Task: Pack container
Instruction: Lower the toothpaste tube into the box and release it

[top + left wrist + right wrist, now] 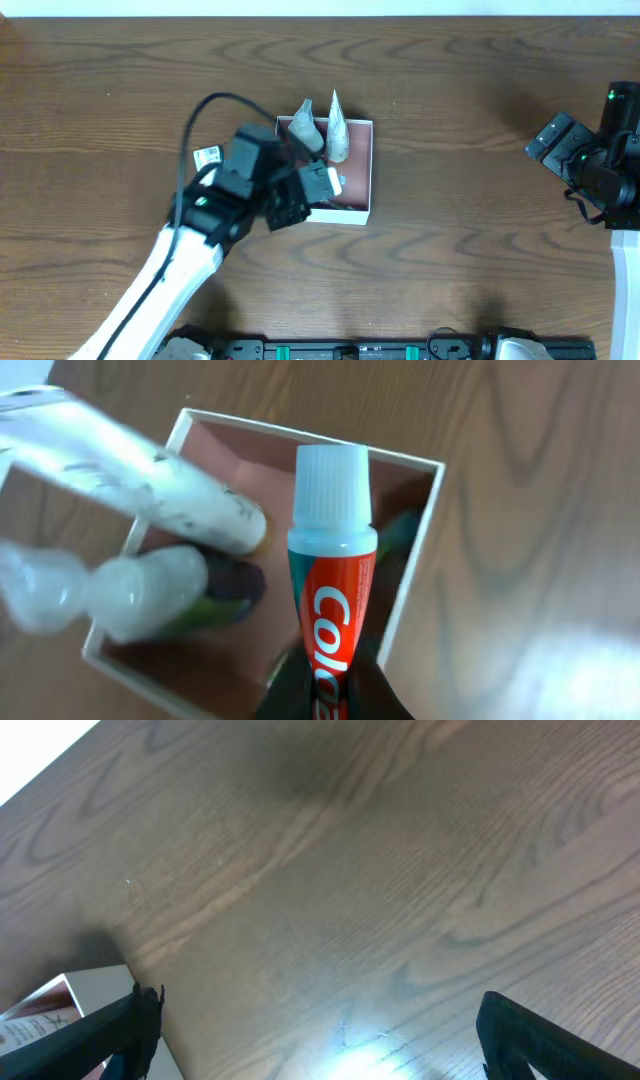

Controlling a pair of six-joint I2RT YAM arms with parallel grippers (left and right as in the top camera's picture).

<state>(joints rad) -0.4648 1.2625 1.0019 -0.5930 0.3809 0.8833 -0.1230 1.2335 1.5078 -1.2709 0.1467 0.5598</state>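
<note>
The container (364,170) is a square white-walled box with a reddish-pink inside, at the table's middle; it also shows in the left wrist view (420,550). Two pale tubes (336,130) lean out of its far side, and they show in the left wrist view (170,490). My left gripper (330,695) is shut on a red and white Colgate toothpaste tube (330,570), held cap-first over the container's near part. In the overhead view the left gripper (318,188) sits at the container's left front. My right gripper (315,1030) is open and empty at the far right.
A small white label card (207,156) lies on the wood left of the left arm. A black cable (215,100) loops above the left arm. A pale box corner (60,1010) shows at the right wrist view's lower left.
</note>
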